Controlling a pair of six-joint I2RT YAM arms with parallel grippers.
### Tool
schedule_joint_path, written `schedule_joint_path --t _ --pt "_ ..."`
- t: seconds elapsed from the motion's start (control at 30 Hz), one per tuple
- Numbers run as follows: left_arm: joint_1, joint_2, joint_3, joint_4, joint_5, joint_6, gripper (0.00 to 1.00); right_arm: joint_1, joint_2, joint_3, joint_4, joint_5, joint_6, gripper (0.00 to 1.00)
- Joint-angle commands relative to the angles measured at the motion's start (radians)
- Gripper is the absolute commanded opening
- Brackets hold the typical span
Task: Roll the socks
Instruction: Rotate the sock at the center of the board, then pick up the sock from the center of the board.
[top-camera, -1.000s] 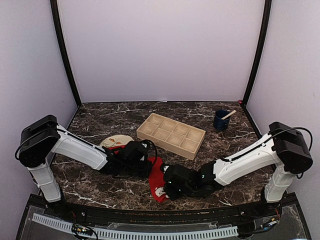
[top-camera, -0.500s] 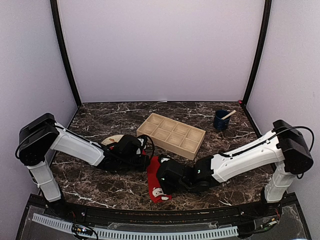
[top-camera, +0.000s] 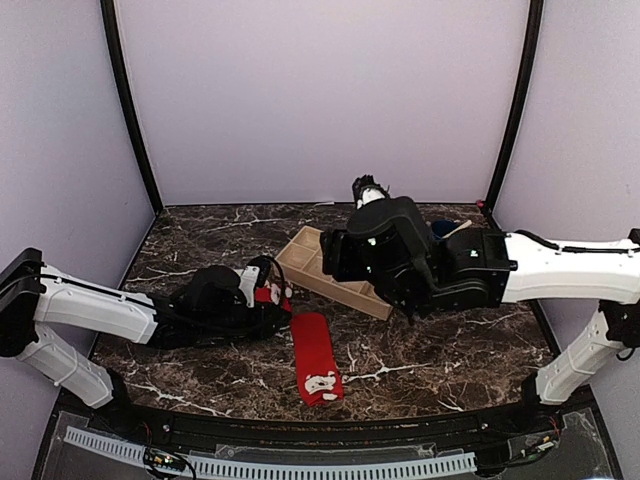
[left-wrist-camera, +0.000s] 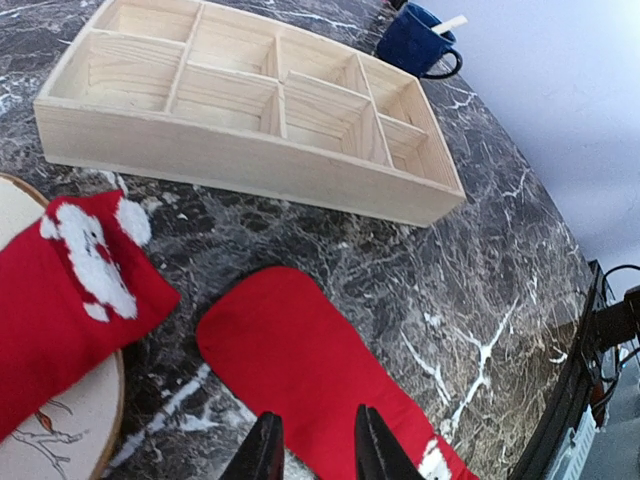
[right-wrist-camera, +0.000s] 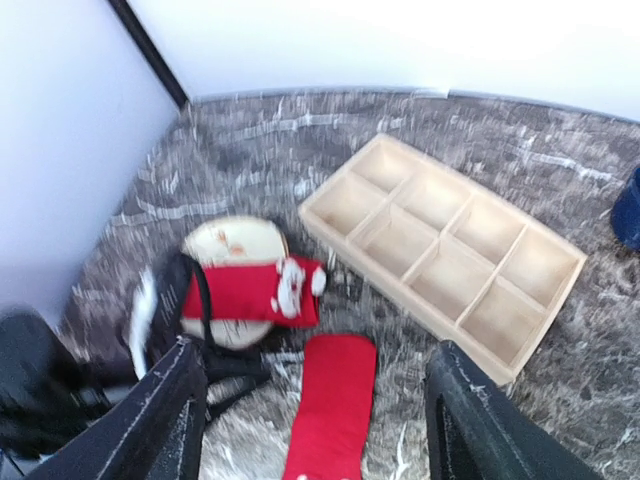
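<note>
One red sock (top-camera: 315, 352) lies flat and stretched out on the marble, with white markings at its near end. It also shows in the left wrist view (left-wrist-camera: 310, 370) and the right wrist view (right-wrist-camera: 335, 400). A second red sock (left-wrist-camera: 70, 290) with white markings rests stretched out on the beige plate (left-wrist-camera: 60, 440). My left gripper (left-wrist-camera: 316, 415) hovers low over the flat sock's edge, its jaws a little apart and empty. My right gripper (right-wrist-camera: 318, 348) hangs high above both socks, wide open and empty.
A wooden compartment tray (top-camera: 340, 272) sits behind the socks, partly hidden by my raised right arm. A blue mug (left-wrist-camera: 415, 45) with a stick stands at the far right. Purple walls close in the table.
My right arm has lifted off the flat sock and risen high, its jaws opening wide. My left arm has drawn back to the left and its jaws have parted.
</note>
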Motion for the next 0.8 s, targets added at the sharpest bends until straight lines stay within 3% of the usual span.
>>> schedule_joint_path --t 0.0,0.27,0.77 --pt "-0.081 -0.002 -0.029 -0.026 0.01 0.019 0.27 -0.019 -0.033 0.114 0.033 0.138 -0.011 0.71" --pt "-0.191 0.054 -0.018 -0.077 -0.002 -0.001 0.27 -0.091 0.001 0.319 -0.03 0.138 0.028 0.74" --pt "-0.364 0.083 0.074 -0.268 -0.116 0.079 0.38 -0.121 0.032 0.404 -0.01 0.054 0.013 0.77"
